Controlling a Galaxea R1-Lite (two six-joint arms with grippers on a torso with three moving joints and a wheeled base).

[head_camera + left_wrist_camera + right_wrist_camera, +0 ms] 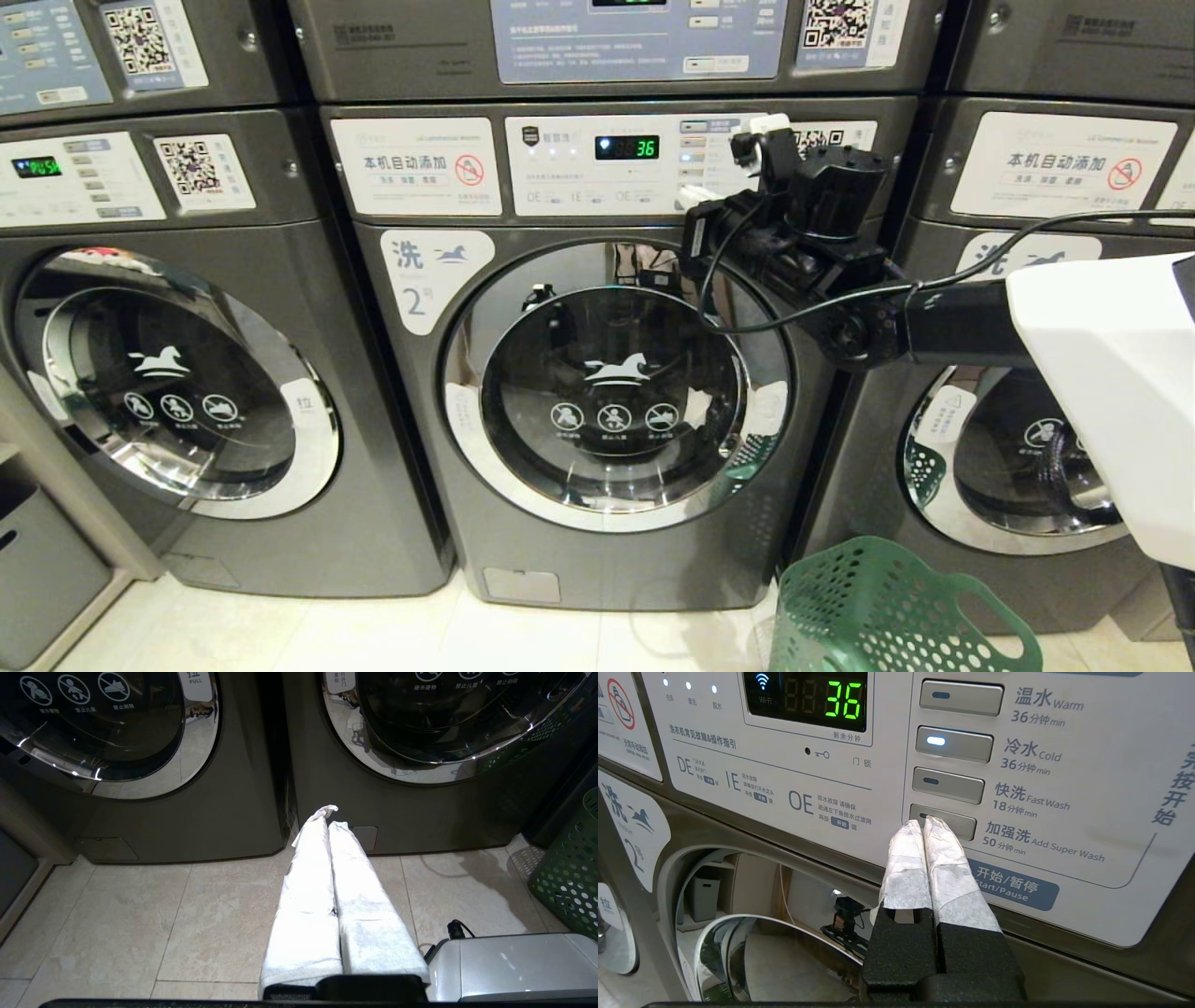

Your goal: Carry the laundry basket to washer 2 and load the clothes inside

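Observation:
Washer 2 (616, 392) stands in the middle of the head view with its round glass door shut and its display reading 36. My right gripper (924, 822) is shut and empty. Its white-wrapped fingertips rest at the lowest of the panel's grey buttons (959, 823), just above the blue start/pause pad (1013, 889); the same gripper (695, 196) shows against the panel from the head. The green laundry basket (887, 607) sits on the floor to the right of washer 2, and its side (570, 872) shows beside my left gripper (329, 819), which hangs shut low over the tiles. No clothes are in view.
Matching washers flank washer 2 on the left (177, 373) and right (1018, 448), with more machines stacked above. A grey bin (37, 560) stands at the far left. Pale floor tiles (373, 635) run before the machines. My own base (509, 966) is beside the left gripper.

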